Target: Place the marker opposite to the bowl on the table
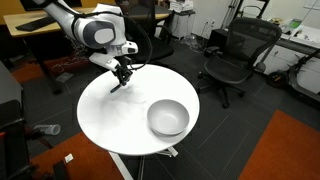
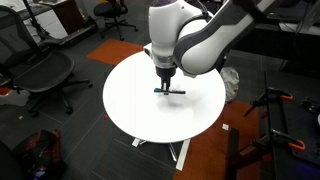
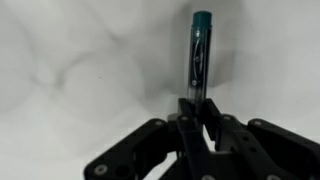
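Clamping teal marker in claw low over worktop, across from white bowl; risks rolling away on release.

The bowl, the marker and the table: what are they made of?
The bowl looks like smooth light-grey plastic or glazed ceramic; its soft sheen doesn't settle which. The marker seems to be plastic, with a teal end and a shiny body with printing on it. The table top looks like white laminate or painted board, smooth and dull-shiny, but that's a guess.
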You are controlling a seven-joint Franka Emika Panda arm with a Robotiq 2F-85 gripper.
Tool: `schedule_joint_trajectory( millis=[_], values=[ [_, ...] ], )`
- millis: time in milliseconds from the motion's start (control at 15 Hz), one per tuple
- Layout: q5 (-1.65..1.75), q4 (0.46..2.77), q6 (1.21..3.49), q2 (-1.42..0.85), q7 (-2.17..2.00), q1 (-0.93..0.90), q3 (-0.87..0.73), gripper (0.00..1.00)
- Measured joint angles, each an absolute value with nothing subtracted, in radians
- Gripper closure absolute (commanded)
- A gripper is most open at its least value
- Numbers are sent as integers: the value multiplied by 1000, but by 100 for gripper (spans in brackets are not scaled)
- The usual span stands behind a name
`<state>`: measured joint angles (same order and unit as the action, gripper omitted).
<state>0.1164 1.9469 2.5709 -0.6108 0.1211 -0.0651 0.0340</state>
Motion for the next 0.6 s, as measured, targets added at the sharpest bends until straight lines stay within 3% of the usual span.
schedule_joint_trajectory(
  millis=[600],
  values=[
    [154,1817,2571,-724,203,-96,72,95]
  ],
)
